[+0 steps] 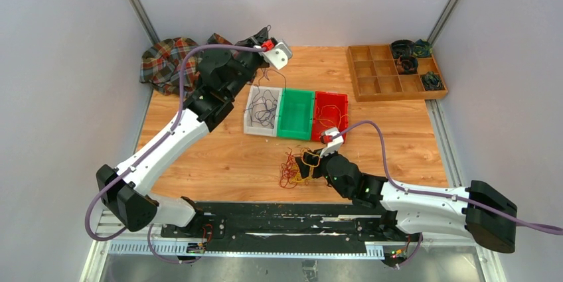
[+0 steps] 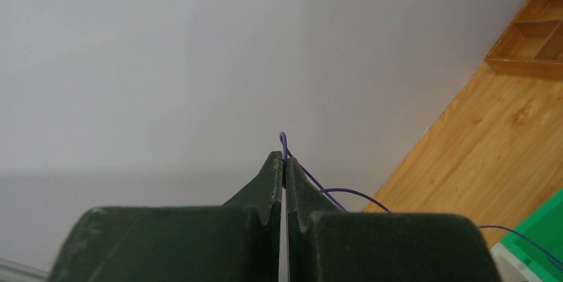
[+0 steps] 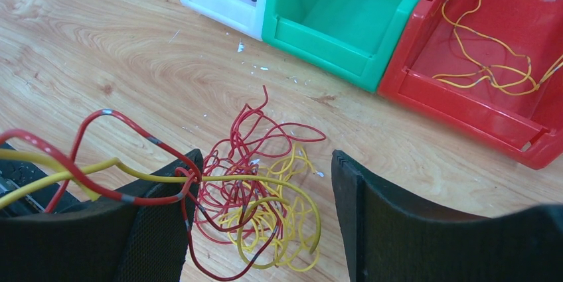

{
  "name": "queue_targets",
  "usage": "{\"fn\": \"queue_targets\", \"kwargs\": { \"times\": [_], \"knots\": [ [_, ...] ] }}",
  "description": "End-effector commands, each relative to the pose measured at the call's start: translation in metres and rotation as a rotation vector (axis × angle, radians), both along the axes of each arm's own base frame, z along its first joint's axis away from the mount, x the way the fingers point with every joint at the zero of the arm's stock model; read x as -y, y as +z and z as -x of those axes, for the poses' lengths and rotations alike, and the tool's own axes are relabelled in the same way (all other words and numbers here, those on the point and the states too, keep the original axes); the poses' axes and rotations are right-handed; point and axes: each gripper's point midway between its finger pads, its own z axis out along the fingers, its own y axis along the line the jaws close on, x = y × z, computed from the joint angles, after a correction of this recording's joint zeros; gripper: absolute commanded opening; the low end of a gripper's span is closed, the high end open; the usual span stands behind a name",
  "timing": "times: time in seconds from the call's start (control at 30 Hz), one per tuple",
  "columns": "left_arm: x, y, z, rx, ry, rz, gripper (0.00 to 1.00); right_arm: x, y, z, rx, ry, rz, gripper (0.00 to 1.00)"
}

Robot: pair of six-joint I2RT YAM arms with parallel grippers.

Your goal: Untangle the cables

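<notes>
— Closest to us in the right wrist view, the right gripper point(image 3: 265, 162) stands with its jaws spread wide. The tangle point(image 3: 255, 209) of red and yellow cables lies on the table point(image 3: 99, 63) between and just beyond its fingers. One red strand and one yellow strand run across one finger; we cannot tell whether they only rest against it.

— We agree, those jaws are released. And the left gripper point(image 2: 284, 162)?

— Clenched, raised near the back wall, on a thin purple cable point(image 2: 332, 192) that loops out above the fingertips and trails down towards the bins.

— We count three bins in a row, side by side. The white bin point(image 3: 222, 0) on the left holds a loose bunch of dark cables point(image 1: 264, 106). The green bin point(image 3: 319, 46) sits in the middle. The red bin point(image 3: 465, 99) on the right holds a yellow cable point(image 3: 494, 63) in slack loops.

— At the far right we see a wooden tray point(image 1: 375, 68) with compartments, and dark coiled bundles point(image 1: 402, 48) sit in several on its right side.

— A plaid cloth point(image 1: 162, 63) lies crumpled at the far left corner, and the left arm point(image 1: 172, 139) hides its right edge.

— From above, the right gripper covers the tangle's right side, and its lilac cable point(image 1: 358, 123) arcs past the red bin's near corner.
</notes>
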Motion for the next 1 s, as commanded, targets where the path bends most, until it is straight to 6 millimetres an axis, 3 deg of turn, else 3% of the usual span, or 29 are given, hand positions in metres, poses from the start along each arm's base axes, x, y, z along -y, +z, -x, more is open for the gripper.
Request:
{"fn": "queue_targets", "kwargs": {
  "times": [0.0, 0.27, 0.7, 0.97],
  "knots": [
    [-0.003, 0.009, 0.001, 0.022, 0.008, 0.026, 0.01, 0.008, 0.002, -0.007, 0.006, -0.051, -0.033, 0.7],
    [-0.012, 0.066, 0.006, 0.185, 0.051, -0.028, 0.0, 0.008, 0.001, -0.008, 0.001, -0.053, -0.037, 0.7],
    [-0.014, 0.117, 0.019, 0.383, 0.099, -0.142, 0.0, 0.009, 0.0, -0.008, -0.002, -0.055, -0.036, 0.7],
    [-0.028, 0.18, 0.037, 0.535, 0.158, -0.125, 0.0, 0.009, 0.0, -0.008, -0.004, -0.058, -0.039, 0.7]
  ]
}}
